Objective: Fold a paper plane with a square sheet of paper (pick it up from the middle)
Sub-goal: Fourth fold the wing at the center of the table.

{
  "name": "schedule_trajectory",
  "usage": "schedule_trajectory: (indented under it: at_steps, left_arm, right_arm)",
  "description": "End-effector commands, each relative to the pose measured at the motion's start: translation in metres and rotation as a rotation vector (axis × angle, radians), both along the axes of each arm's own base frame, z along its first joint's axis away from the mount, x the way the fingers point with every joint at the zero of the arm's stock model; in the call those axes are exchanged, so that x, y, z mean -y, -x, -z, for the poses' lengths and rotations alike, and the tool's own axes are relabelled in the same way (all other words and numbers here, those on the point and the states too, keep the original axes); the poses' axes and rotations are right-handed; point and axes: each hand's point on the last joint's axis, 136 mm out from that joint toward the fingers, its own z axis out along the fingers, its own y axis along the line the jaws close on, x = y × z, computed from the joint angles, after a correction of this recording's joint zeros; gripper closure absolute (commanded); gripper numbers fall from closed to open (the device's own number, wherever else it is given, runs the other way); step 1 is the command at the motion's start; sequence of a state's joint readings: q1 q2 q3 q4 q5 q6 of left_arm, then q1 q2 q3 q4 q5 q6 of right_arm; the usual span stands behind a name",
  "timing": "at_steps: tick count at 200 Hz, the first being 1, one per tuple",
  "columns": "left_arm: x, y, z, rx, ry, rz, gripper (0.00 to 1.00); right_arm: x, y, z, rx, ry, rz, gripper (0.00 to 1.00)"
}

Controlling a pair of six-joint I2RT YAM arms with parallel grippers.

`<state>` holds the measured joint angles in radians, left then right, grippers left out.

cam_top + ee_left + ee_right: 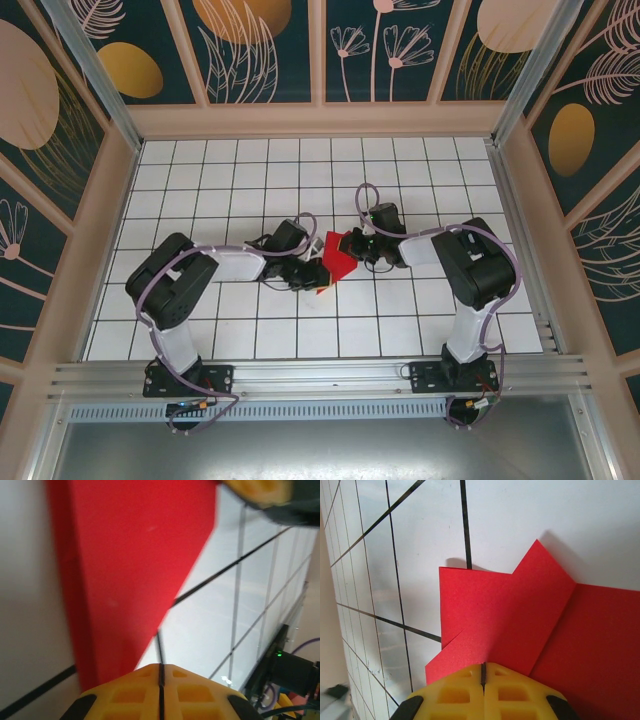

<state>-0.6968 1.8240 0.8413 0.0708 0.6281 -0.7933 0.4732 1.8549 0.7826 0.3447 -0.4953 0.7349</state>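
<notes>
Paper [337, 262]: red, folded into layered flaps, mid-surface [240, 170], btwn both arms.
L gripper [161, 677]: jaws nearly shut, tips at paper's edge.
R gripper [483, 674]: jaws pressed together, tips on paper; flaps spread just ahead.

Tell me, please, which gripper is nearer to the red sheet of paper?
The right one: it holds it. The left gripper is nearly shut beside the square sheet of paper at its left side; the right gripper is shut on its right side, seen from above.
</notes>
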Motion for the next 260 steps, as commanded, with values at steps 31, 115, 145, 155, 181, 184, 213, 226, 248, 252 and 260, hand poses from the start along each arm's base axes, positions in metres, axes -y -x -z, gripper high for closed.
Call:
schedule_trajectory:
  at_steps: [31,115,145,155,181,184,213,226,248,252,260]
  left_arm:
    - [-0.040,0.036,0.050,-0.114,-0.150,-0.037,0.94]
    - [-0.058,0.050,0.041,-0.094,-0.158,-0.068,0.94]
    - [-0.057,0.038,0.020,-0.023,-0.143,-0.097,0.94]
    - [-0.054,0.032,0.011,0.009,-0.128,-0.107,0.94]
    - [-0.040,0.007,-0.019,0.111,-0.077,-0.125,0.90]
    - [-0.038,0.004,-0.022,0.126,-0.071,-0.126,0.90]
    - [-0.013,-0.026,-0.046,0.213,-0.003,-0.117,0.83]
    - [-0.001,-0.033,-0.048,0.211,0.025,-0.097,0.81]
    - [0.010,-0.039,-0.033,0.180,0.036,-0.082,0.78]
    - [0.011,-0.039,-0.029,0.169,0.032,-0.079,0.78]
    - [0.014,-0.037,-0.023,0.147,0.034,-0.067,0.77]
  right_arm:
    - [0.041,0.035,0.068,-0.163,0.225,0.057,1.00]
    - [0.041,0.035,0.069,-0.164,0.228,0.057,1.00]
    - [0.040,0.036,0.069,-0.166,0.222,0.059,1.00]
    - [0.039,0.036,0.068,-0.164,0.217,0.061,1.00]
    - [0.037,0.035,0.065,-0.154,0.211,0.056,1.00]
    - [0.037,0.034,0.065,-0.153,0.209,0.056,1.00]
    - [0.034,0.033,0.063,-0.150,0.203,0.050,1.00]
    - [0.034,0.032,0.062,-0.147,0.201,0.051,1.00]
    - [0.032,0.030,0.058,-0.141,0.192,0.052,0.99]
    - [0.031,0.029,0.057,-0.139,0.187,0.049,0.99]
    - [0.030,0.028,0.056,-0.135,0.183,0.047,0.99]
